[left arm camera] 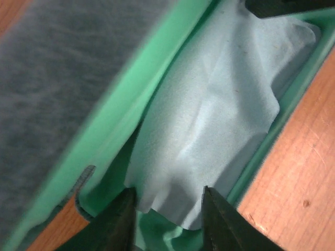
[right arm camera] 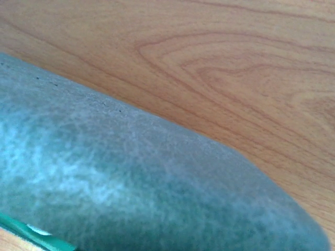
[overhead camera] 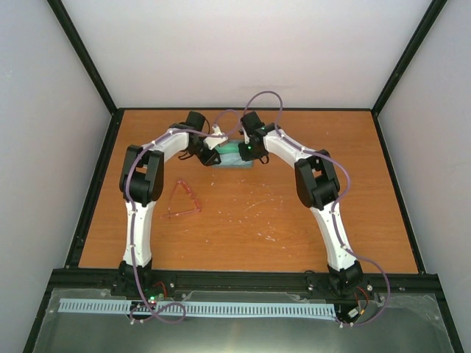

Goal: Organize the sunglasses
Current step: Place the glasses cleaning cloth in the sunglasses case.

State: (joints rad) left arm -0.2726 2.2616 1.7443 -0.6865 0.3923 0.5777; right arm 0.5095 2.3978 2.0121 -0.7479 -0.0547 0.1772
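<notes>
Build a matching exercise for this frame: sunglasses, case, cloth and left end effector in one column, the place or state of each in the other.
Things:
1. sunglasses
2. case
3. cloth
4. left end effector

Places or states:
A. lying inside the case
B. on the bare table, apart from the case
C. lid open, green lining showing
D. fingers apart at the cloth's edge

Pairs: 1-B, 2-C, 3-A, 4-D
</notes>
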